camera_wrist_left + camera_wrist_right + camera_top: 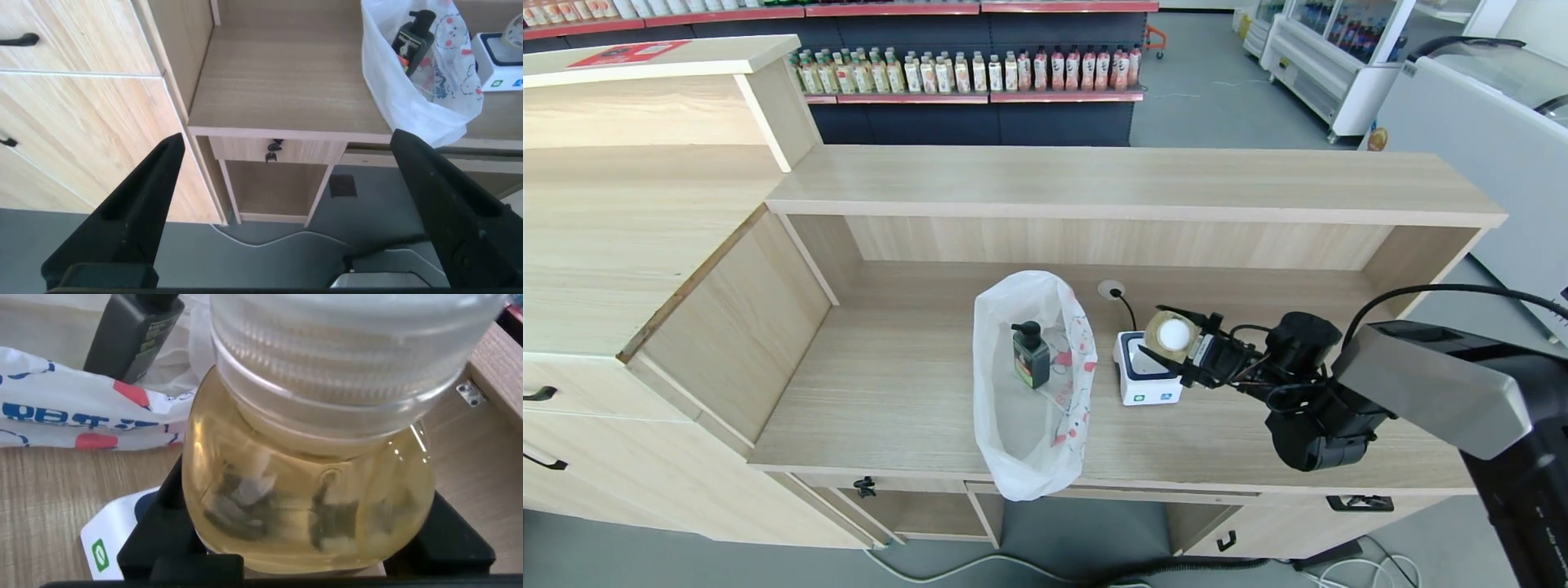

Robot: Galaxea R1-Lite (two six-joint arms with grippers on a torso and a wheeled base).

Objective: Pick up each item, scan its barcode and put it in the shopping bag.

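- The right gripper (1165,335) is clamped on a jar (1174,333), with a black finger on each side. It holds the jar just above the scanner (1147,384), and from above the jar's white lid shows as a round disc.
- In the right wrist view the jar has a ribbed pale lid and amber liquid with darker pieces floating in it, possibly pickled vegetables. Its barcode cannot be made out.
- The jar covers only the back right corner of the scanner's top. In the right wrist view a white corner with a green mark peeks out beneath it.
- The shopping bag (1029,408) stands open just beside the scanner, on the robot's left. Its lower end droops over the front edge of the counter (890,392).
- A black pump bottle (1031,355) stands inside the bag.
- A black cable (1129,314) runs from the scanner to a grommet (1111,288) in the counter behind it.
- The left gripper (286,163) is held high in front of the counter, with its fingers wide apart and nothing between them.
- Keys (274,149) hang from the drawer lock under the counter edge.
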